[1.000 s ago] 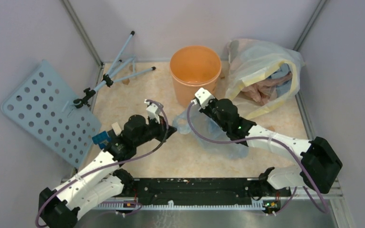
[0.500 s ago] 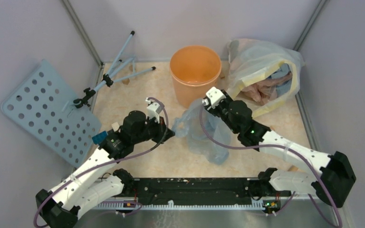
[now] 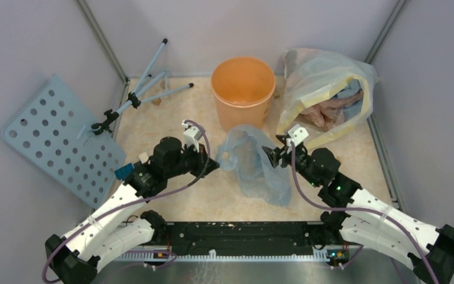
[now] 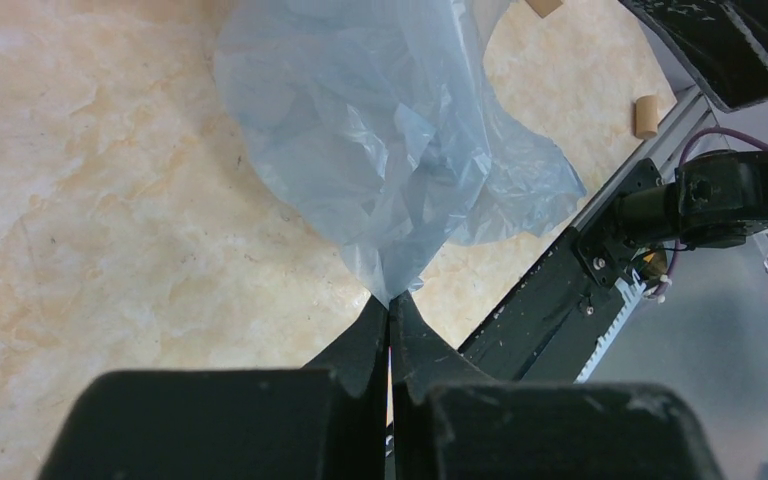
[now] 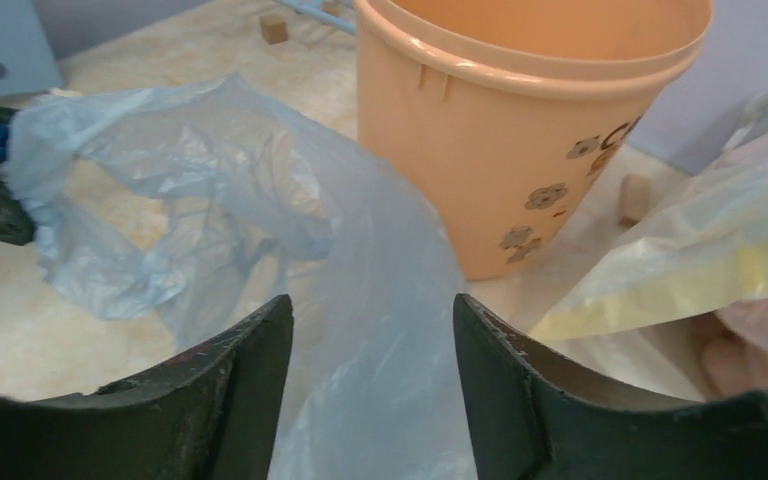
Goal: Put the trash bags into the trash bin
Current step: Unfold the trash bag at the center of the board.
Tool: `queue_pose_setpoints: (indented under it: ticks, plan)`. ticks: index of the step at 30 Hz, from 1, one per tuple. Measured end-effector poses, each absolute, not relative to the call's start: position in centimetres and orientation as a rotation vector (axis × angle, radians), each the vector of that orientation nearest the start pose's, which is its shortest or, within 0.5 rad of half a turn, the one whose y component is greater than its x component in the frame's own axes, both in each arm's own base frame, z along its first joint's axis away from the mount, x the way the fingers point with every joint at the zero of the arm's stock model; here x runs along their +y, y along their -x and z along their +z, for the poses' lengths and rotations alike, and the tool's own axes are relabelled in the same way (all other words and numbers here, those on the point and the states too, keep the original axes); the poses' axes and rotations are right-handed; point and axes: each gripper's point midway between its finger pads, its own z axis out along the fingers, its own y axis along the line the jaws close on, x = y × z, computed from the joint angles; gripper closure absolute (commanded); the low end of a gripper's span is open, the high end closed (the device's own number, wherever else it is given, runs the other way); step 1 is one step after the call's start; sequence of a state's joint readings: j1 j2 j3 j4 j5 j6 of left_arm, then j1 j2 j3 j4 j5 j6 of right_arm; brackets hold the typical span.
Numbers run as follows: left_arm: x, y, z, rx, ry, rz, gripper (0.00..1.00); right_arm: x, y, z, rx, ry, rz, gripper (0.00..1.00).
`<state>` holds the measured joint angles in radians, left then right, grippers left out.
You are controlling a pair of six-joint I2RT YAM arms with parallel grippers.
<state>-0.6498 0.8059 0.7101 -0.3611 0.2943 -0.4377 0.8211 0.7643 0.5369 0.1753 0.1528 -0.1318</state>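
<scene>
Nearest the arm bases, the left gripper [image 4: 390,305] had its jaws pressed together on a pinched corner of the trash bag [image 4: 380,130], the thin film fanning out from its tips. To its right, the right gripper [image 5: 370,310] stood with its jaws wide apart; the bag's far side lay loosely in the gap between them, clamped by neither finger. The grey-blue bag [image 3: 254,165] sat crumpled and partly lifted on the marbled table [image 3: 213,201], between the two grippers and just in front of the trash bin [image 3: 236,112], outside it. The orange bin stood upright beyond, its mouth open. Right of the bin lay a clear bag with yellow edges [image 3: 319,77], and far left a perforated blue panel [image 3: 59,139] and a folded tripod [image 3: 142,94].
</scene>
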Motion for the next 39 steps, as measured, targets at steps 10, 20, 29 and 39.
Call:
queue_pose_setpoints:
  ticks: [10,20,29,39]
  plan:
    - [-22.5,-18.7,20.4,2.093,-0.429,-0.950,1.00,23.8,-21.6,24.6,1.541,0.583,0.697,1.00]
    - [-22.6,-18.5,20.2,2.098,-0.442,-0.960,1.00,29.3,-19.1,19.4,1.539,0.848,0.632,1.00]
    - [-22.9,-18.2,20.8,2.089,-0.459,-0.988,1.00,29.9,-22.8,16.5,1.524,0.845,0.407,1.00]
    - [-24.0,-17.1,24.3,2.023,-0.522,-1.101,1.00,30.5,-25.8,12.6,1.506,0.786,0.260,1.00]
